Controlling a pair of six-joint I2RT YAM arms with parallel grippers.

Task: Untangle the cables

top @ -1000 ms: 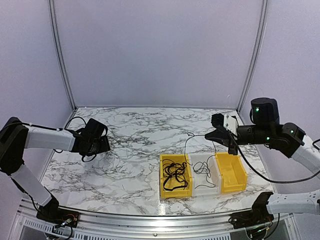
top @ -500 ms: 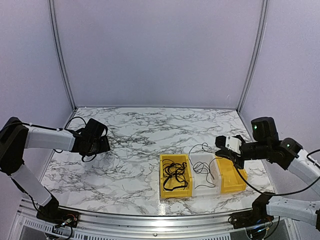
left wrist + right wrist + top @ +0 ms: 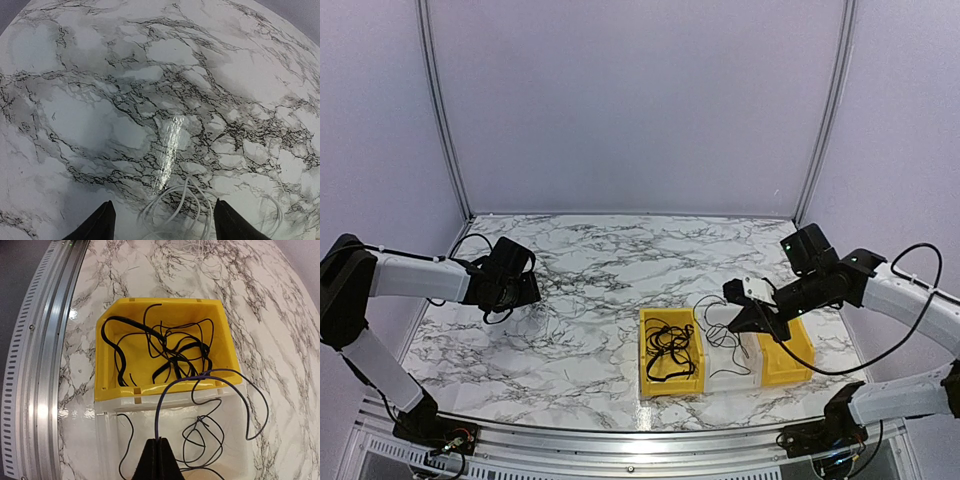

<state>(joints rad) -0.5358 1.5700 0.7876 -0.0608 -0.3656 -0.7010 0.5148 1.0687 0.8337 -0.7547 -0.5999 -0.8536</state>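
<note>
Right gripper has its two fingers pressed together on a thin dark cable, pinched right at the tips. In the right wrist view this cable rises from the fingers, arches over the near wall of a yellow bin and curves back down in a wide loop above the white bin next to it. More thin black loops lie on the floor of the white bin; whether they belong to the held cable or to another one cannot be told from this angle.

Inside the yellow bin sits a loose heap of black cables, some thicker and flatter than the rest, crossing one another. From above, the three bins stand in a row touching side by side near the front of the marble table: yellow, white, then a second yellow bin on the right. The right gripper hangs over the white one, with its arm reaching in from the right.

Left gripper is well apart from the bins, low over the left part of the table, fingers spread wide and holding nothing. A small bundle of white cables lies on the marble between and just ahead of its fingertips, with further pale loops trailing off to the right.
</note>
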